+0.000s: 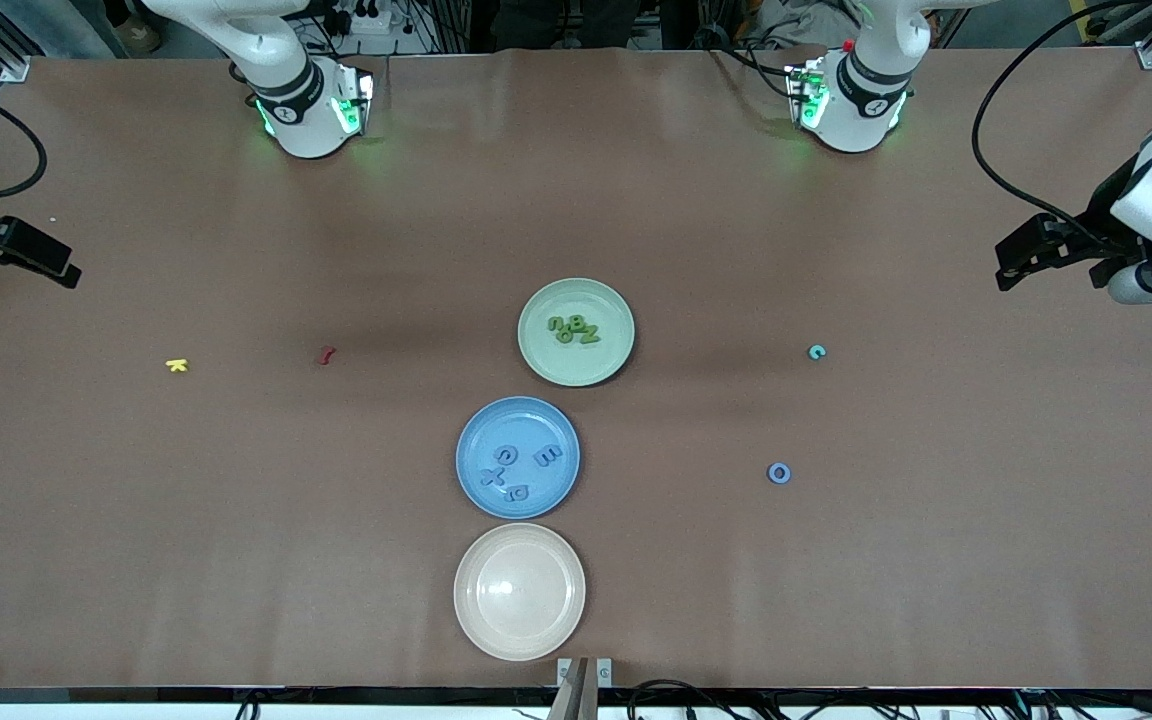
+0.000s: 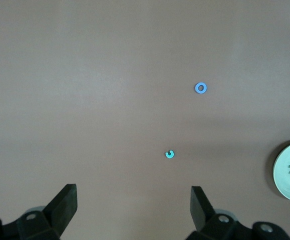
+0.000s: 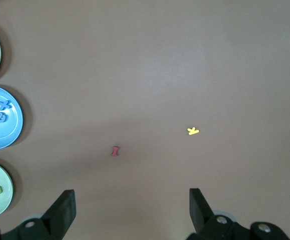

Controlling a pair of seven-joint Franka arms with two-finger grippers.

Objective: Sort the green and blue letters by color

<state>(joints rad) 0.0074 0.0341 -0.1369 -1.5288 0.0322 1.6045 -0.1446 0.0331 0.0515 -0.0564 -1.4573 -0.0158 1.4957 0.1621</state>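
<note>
- Brown table [image 1: 236, 520]
- Green plate [image 1: 608, 358], blue plate [image 1: 519, 432], cream plate [image 1: 519, 592] in mid-table
- Blue O [image 1: 779, 473], teal C [image 1: 816, 351]
- Red letter [image 1: 326, 354], yellow letter [image 1: 176, 365]

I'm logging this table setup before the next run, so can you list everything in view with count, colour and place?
green plate: 1, pale green, mid-table, holds green letters
blue plate: 1, nearer the camera, holds blue letters
cream plate: 1, nearest the camera
blue ring letter: 1, toward the left arm's end
teal letter: 1, same end
red letter: 1, toward the right arm's end
yellow letter: 1, same end
left claw: open, waiting
right claw: open, waiting
</note>
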